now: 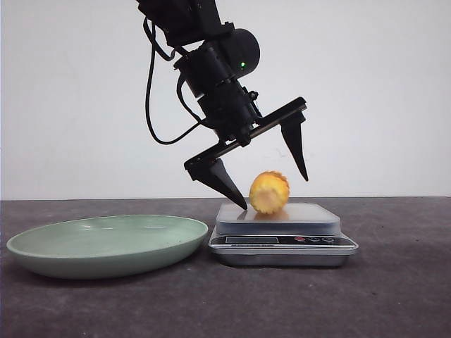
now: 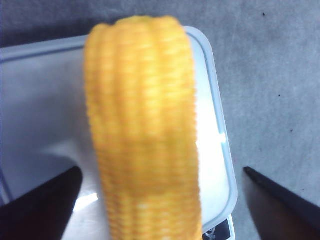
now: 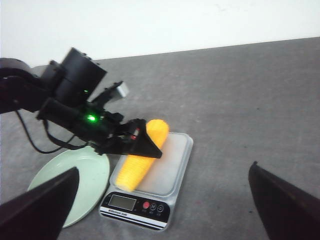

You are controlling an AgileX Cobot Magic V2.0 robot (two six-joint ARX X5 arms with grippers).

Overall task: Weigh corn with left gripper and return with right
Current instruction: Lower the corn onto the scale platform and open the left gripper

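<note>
I see the corn (image 1: 269, 191) as yellow-orange, ribbed with rows of kernels. The left gripper (image 1: 270, 165) is black, with a green light on its round housing. The scale (image 1: 282, 239) is silver-grey with a pale platform, red and dark buttons, and a grey display. The plate (image 1: 106, 243) is pale green. The tabletop (image 1: 394, 296) is dark speckled grey; the wall (image 1: 380, 84) is white.

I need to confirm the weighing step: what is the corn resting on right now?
The corn lies on the pale platform of the kitchen scale, between the open fingers of the left gripper. The platform patch directly beneath the cob is covered; the display is too small to read.
</note>
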